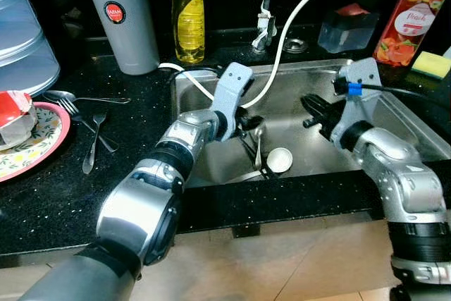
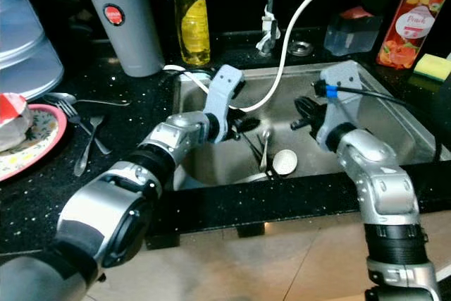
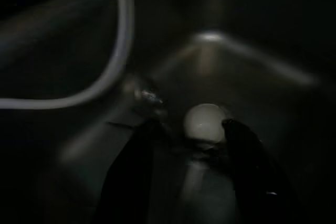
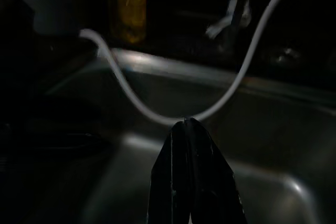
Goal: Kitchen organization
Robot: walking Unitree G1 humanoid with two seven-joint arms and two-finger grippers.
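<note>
A small white bowl (image 1: pixel 279 160) lies on the floor of the steel sink (image 1: pixel 409 121), with a metal spoon (image 1: pixel 258 147) beside it. My left gripper (image 1: pixel 249 126) is above the basin just left of the spoon. In the left wrist view, my left gripper (image 3: pixel 191 127) is open, its fingers (image 3: pixel 241 150) apart, and the white bowl (image 3: pixel 205 121) shows just beyond them. My right gripper (image 1: pixel 310 112) hovers above the sink to the right of the bowl. In the right wrist view, my right gripper (image 4: pixel 185 123) is shut on nothing.
A white hose (image 1: pixel 282 40) droops from the tap (image 1: pixel 266 26) across the sink. Behind stand a grey jug (image 1: pixel 123 15), a yellow soap bottle (image 1: pixel 189 19), a peach pouch (image 1: pixel 412 22) and a sponge (image 1: pixel 431 63). Left on the counter lie cutlery (image 1: pixel 91 135) and a plate (image 1: pixel 49 142).
</note>
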